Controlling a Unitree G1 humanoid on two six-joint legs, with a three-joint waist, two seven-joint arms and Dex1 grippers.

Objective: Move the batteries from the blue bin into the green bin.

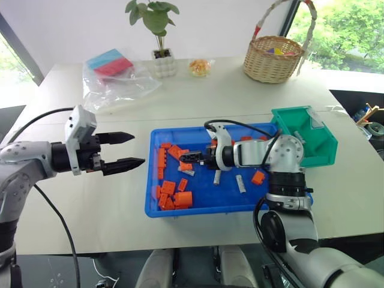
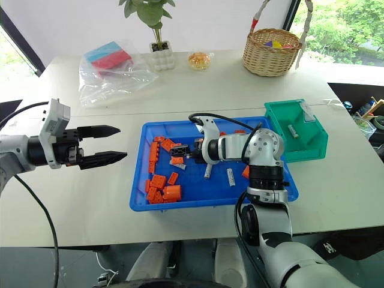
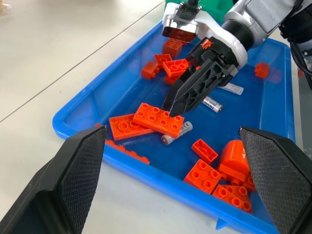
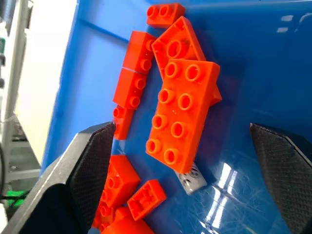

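Right tool [image 3: 176,103]: fingers spread apart and grasping nothing, lowered inside the blue bin [image 1: 198,207], tips just above an eight-stud orange brick [image 4: 183,112].
Batteries: one [image 4: 192,178] lies partly under that brick, end protruding; two more [image 1: 240,183] rest on the bin floor near the right arm; what appears to be another [image 2: 293,131] lies inside the green bin [image 2: 312,147].
Green bin: sits on the worktop [image 1: 240,96], just beside the blue bin's far right corner.
Left tool [image 1: 123,150]: released, empty, hovering over the worktop left of the blue bin.
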